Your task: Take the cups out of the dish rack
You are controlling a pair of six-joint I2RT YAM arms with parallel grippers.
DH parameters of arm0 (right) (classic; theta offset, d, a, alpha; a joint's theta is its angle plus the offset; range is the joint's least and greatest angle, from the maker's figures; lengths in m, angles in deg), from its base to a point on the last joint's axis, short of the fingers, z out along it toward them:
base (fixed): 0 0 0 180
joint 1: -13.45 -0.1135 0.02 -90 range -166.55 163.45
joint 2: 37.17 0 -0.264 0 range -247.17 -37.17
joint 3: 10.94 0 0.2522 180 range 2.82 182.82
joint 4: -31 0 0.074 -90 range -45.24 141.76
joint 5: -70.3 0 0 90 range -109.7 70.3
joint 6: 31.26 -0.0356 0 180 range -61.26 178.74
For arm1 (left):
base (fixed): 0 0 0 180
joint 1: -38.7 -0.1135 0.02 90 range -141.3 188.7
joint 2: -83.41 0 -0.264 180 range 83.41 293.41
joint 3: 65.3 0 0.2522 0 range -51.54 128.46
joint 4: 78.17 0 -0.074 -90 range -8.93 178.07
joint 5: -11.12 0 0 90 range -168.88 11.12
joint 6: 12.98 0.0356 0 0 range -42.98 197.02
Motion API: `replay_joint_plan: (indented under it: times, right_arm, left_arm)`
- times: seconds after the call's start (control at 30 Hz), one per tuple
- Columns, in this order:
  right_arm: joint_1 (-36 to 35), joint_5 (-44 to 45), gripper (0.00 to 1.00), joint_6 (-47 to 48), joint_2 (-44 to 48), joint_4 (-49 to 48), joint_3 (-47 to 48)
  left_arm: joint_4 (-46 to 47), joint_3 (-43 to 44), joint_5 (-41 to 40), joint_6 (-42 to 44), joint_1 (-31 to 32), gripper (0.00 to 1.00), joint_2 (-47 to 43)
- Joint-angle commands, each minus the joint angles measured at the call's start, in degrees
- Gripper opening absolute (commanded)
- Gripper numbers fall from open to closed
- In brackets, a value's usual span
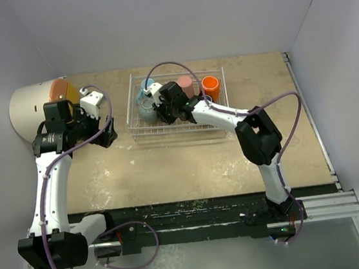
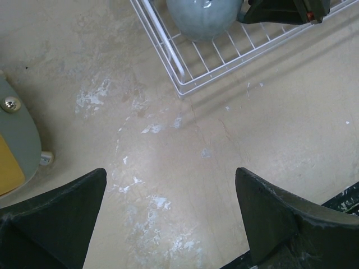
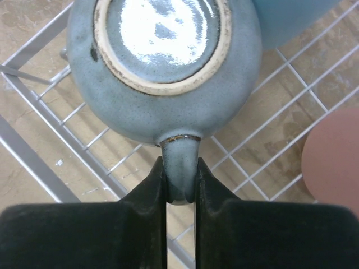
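Observation:
The white wire dish rack (image 1: pixel 135 130) stands at the table's middle back. In it are a light blue mug (image 1: pixel 147 85), a grey-teal mug (image 1: pixel 146 110), a pink tumbler (image 1: pixel 185 85) and an orange mug (image 1: pixel 210 85). The black mug is hidden. My right gripper (image 1: pixel 158 108) reaches into the rack. In the right wrist view the right gripper (image 3: pixel 180 180) is shut on the handle of the grey-teal mug (image 3: pixel 168 84), which shows its base to the camera. My left gripper (image 1: pixel 105 136) hovers left of the rack; in its wrist view it (image 2: pixel 171 218) is open and empty over bare table.
A cream cylinder with an orange face (image 1: pixel 36 102) lies at the back left, close behind the left arm. The rack's near corner (image 2: pixel 182 89) shows in the left wrist view. In the right wrist view, the light blue mug (image 3: pixel 291 17) and the tumbler (image 3: pixel 336 159) are both to the right of the held mug.

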Motion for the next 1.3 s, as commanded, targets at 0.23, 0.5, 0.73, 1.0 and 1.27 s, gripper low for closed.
replay_joint_plan:
  times: [0.23,0.5,0.73,1.0,1.27]
  right_arm:
    - [-0.33,-3.4,0.0,-9.18,17.29,-3.01,1.2]
    - [-0.3,-16.38,0.0,-26.35,27.09,-2.93,-1.63]
    - [-0.41,-31.14,0.0,-50.97,35.67,-27.18,-19.12]
    - [-3.38,-35.94,0.0,-70.48,34.58,-45.73,-26.5]
    - [-8.22,-34.59,0.0,-82.22,30.49,-60.31,-29.21]
  left_arm:
    - [7.11,-4.14,10.55,7.06,-0.12,0.99,-8.91]
    - [16.13,-12.2,15.57,20.64,-0.12,0.99,-19.46]
    - [30.78,-19.81,18.95,19.3,-0.12,0.99,-27.67]
    - [35.22,-20.59,23.0,17.87,-0.12,0.99,-30.5]
    - [31.83,-20.07,23.61,22.05,-0.12,0.99,-29.91]
